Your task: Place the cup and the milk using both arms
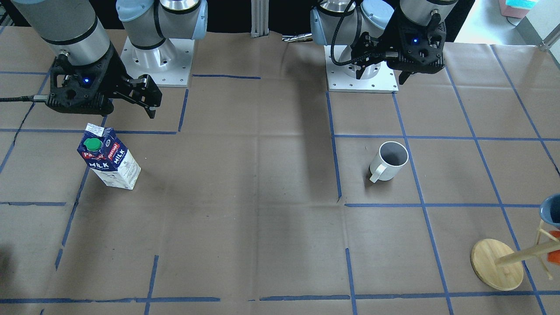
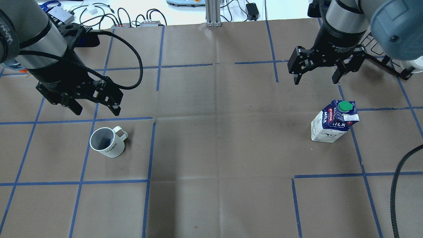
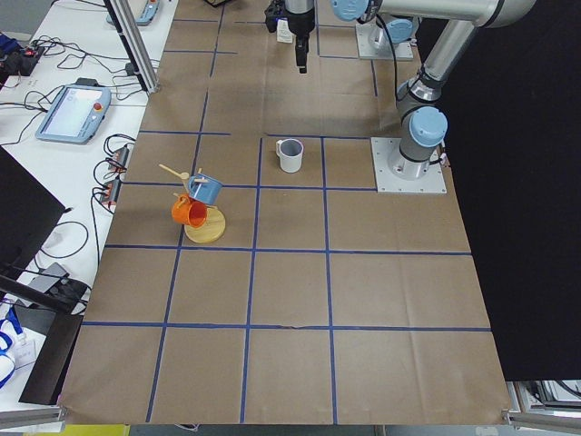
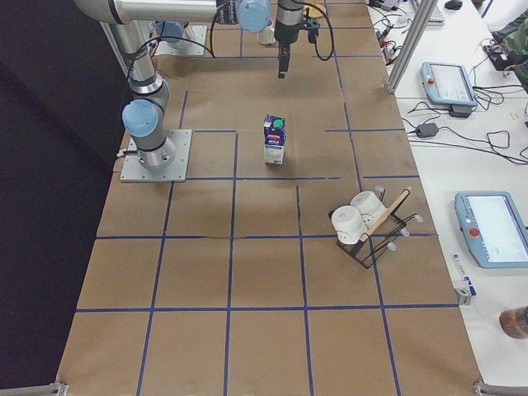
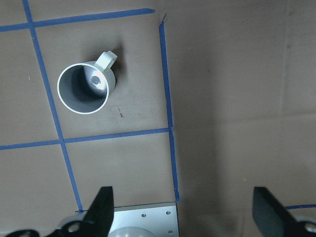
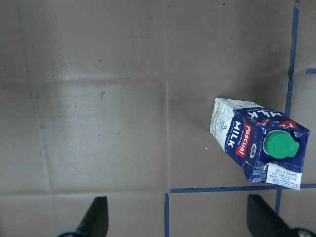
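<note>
Upright cup (image 2: 106, 144) and milk (image 2: 333, 125), well apart

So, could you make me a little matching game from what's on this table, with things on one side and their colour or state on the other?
Things:
1 cup
2 milk carton
3 screw cap
4 left tool

Descriptions:
A green
B open, holding nothing
C white, one handle
D blue and white, upright

Pairs: 1-C, 2-D, 3-A, 4-B
</note>
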{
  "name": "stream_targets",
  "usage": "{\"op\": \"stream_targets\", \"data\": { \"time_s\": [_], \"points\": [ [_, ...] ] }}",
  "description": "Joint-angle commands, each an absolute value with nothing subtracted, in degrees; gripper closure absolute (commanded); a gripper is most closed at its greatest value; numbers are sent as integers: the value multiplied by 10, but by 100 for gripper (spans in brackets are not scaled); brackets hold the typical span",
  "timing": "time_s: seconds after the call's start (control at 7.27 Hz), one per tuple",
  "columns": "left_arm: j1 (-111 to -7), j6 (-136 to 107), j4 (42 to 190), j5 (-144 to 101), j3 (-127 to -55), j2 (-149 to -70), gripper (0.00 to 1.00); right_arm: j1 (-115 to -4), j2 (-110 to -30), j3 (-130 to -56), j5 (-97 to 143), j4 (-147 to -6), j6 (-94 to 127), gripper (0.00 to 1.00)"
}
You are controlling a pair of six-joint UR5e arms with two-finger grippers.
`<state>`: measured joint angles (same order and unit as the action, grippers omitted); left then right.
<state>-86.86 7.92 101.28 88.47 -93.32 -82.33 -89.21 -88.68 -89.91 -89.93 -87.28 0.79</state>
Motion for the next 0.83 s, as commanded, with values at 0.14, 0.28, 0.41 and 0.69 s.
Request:
{"op": "stream_targets", "data": {
  "time_s": [0.14,0.28,0.41,0.69],
  "points": [
    [-838,87,1012,881,-927,-828,0,-891,-887,-899,-898,-873,8,0],
    [-836,86,1011,886,-927,-831,0,-891,-887,-899,-898,-873,8,0],
    [-836,86,1007,884,-928,-835,0,-891,-887,-899,-898,-873,8,0],
    [-837,77,957,878,-928,-827,0,-891,-887,-899,-898,-873,8,0]
  ]
}}
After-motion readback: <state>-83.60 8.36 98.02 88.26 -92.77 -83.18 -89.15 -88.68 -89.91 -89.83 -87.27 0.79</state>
